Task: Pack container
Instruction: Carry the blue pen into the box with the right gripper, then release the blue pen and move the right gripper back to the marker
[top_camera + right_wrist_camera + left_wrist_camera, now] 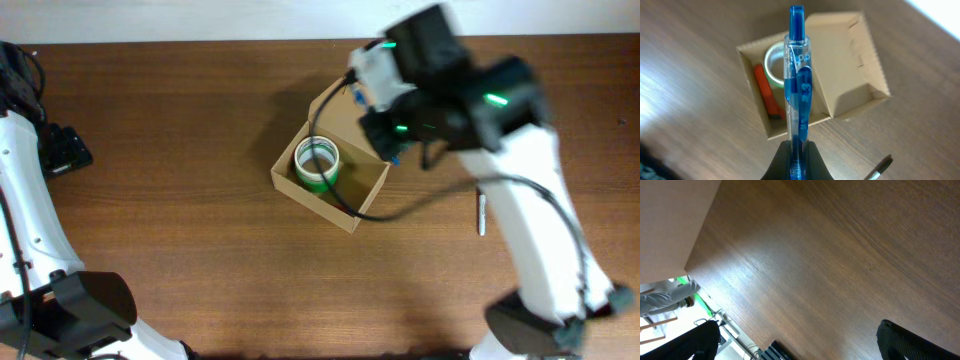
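Gripping blue pen point(796, 75) | right tool point(796, 156) above open container point(842, 65) | left tool point(799, 332) wide, well apart

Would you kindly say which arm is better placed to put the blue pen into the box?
Right: the right gripper holds the blue pen at the open box; the left gripper sits open, far away.
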You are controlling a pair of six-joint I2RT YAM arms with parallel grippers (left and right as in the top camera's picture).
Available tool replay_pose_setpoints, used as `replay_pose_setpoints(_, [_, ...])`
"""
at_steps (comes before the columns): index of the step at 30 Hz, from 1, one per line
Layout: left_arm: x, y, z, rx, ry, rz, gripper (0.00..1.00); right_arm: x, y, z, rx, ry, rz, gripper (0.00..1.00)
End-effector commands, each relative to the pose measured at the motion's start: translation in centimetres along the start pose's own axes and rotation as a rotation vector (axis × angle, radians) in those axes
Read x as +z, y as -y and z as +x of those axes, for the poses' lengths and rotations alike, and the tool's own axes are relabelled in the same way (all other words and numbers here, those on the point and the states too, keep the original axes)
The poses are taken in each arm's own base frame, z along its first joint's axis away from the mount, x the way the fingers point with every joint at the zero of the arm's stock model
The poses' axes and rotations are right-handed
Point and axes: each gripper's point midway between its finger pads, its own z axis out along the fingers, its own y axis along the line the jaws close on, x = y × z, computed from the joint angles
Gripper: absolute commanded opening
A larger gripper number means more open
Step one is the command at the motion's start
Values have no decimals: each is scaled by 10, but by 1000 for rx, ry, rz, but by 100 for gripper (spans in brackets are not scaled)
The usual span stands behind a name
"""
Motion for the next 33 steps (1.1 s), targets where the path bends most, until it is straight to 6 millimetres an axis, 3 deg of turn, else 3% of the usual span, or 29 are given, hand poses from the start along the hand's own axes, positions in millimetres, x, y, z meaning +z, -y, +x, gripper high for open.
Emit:
replay_pose_setpoints(1, [5,1,0,14,-15,-3,100,63,-2,7,-113,-158,17,4])
replay_pose_setpoints(5, [5,1,0,14,-14,-3,100,123,-7,17,-130,-290,-20,4])
replay_pose_setpoints(9, [5,1,0,14,-15,-3,100,163,-17,28,-122,-368,-85,4])
replay_pose_setpoints(13, [5,1,0,14,-14,-3,100,188,-30,28,-117,-380,-131,4])
replay_pose_setpoints(23, [5,1,0,14,-14,-3,100,200,-54,33,-128,-408,-175,4])
replay_pose_setpoints(33, [5,1,0,14,-14,-3,100,218,-77,61,-170,-494,-198,4])
